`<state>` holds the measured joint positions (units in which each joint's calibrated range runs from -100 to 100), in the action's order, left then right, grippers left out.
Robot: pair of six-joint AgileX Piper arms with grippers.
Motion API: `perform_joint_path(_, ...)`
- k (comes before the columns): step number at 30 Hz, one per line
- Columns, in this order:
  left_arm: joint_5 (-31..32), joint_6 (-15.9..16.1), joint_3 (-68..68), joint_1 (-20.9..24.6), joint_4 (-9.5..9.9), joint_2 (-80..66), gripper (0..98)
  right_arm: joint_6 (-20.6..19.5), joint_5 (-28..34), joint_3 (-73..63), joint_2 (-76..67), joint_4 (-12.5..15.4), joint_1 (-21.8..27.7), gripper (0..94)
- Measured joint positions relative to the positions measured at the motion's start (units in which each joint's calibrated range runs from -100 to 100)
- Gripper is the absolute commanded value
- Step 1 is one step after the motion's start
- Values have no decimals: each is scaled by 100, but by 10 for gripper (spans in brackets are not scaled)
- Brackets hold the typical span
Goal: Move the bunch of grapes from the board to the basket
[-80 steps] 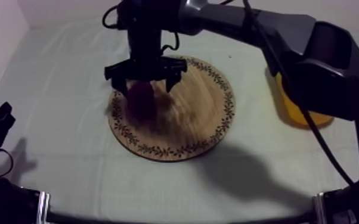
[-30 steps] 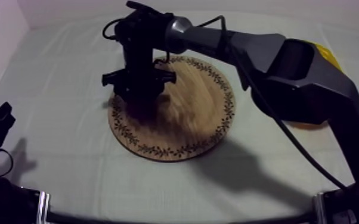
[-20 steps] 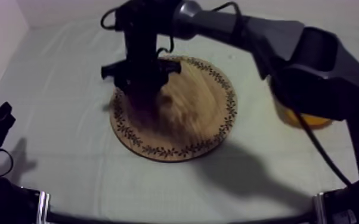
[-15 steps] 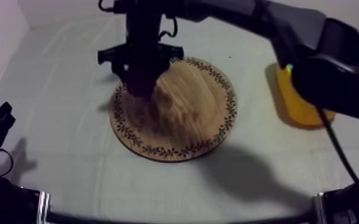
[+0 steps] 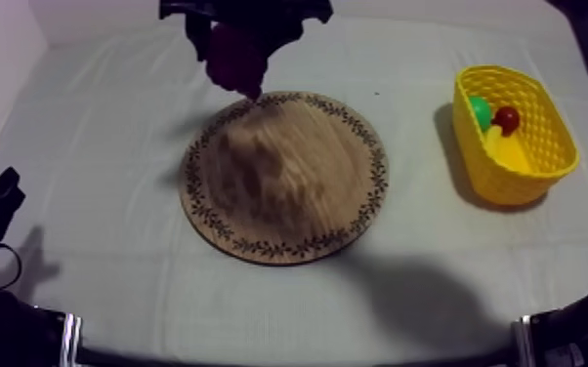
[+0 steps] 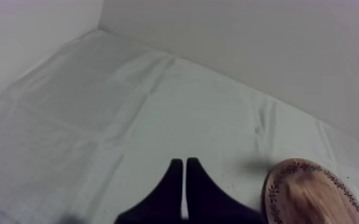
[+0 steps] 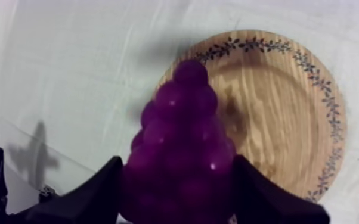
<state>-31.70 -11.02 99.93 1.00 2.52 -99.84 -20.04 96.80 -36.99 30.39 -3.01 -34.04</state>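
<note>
Count is standing at one wooden board (image 5: 288, 181), one yellow basket (image 5: 518, 183), one bunch of grapes (image 5: 234, 54), one pear (image 5: 479, 109), one small red fruit (image 5: 506, 119), one green round fruit (all three basketed).

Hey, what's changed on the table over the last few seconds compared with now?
The right gripper closed on the grapes and lifted them clear of the board, up toward the table's far edge. The board, the basket and the left gripper, shut at rest, stayed put.

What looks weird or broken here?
Nothing stands out. The right pincer holds the bunch of grapes above the wooden board, and the yellow basket stands upright with toy fruit inside.
</note>
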Motion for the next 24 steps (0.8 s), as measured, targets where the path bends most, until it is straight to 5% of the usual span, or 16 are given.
perform_joint_path(12, 0, 0, 0, 0, 0, 0, 0, 244, -387, 1529, -1024, -105, 415, 309)
perform_joint_path(24, 0, 0, 0, 0, 0, 0, 0, 901, -962, 3905, -2230, -480, 1525, 314)
